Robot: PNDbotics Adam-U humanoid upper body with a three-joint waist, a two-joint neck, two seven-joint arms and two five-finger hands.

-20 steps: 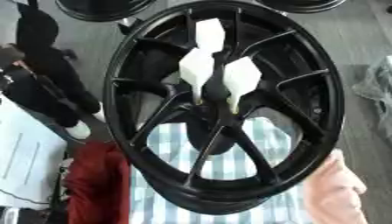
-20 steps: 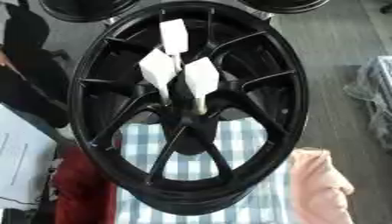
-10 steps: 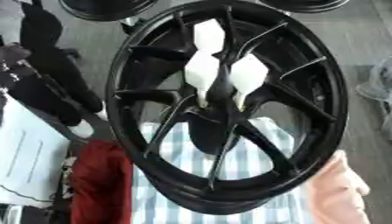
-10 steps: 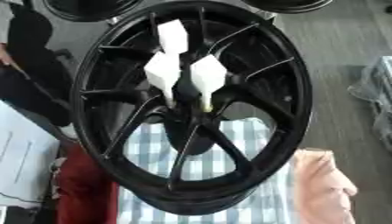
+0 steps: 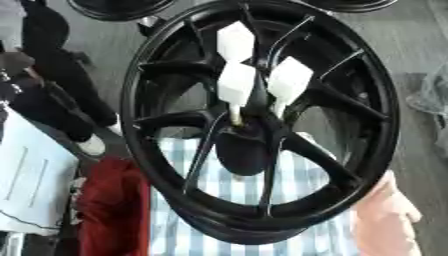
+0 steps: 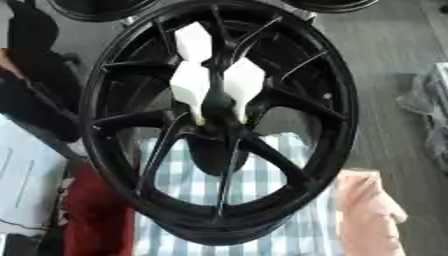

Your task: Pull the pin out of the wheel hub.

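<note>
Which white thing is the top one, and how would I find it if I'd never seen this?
Find the big black wheel in the middle. Near its hub, three white block-topped pins stick up. The top pin is the highest in the picture, above the other two pins, which sit side by side.

One large black wheel (image 5: 262,120) in the middle, spokes meeting at one hub (image 5: 245,147). Three white-headed pins (image 5: 236,82) stand up from the hub area. Parts of two more dark wheels at the top edge (image 5: 118,7). Cloths under the wheel: one blue-and-white checked cloth (image 5: 254,240), one red cloth (image 5: 109,210), one pink cloth (image 5: 385,220).
</note>
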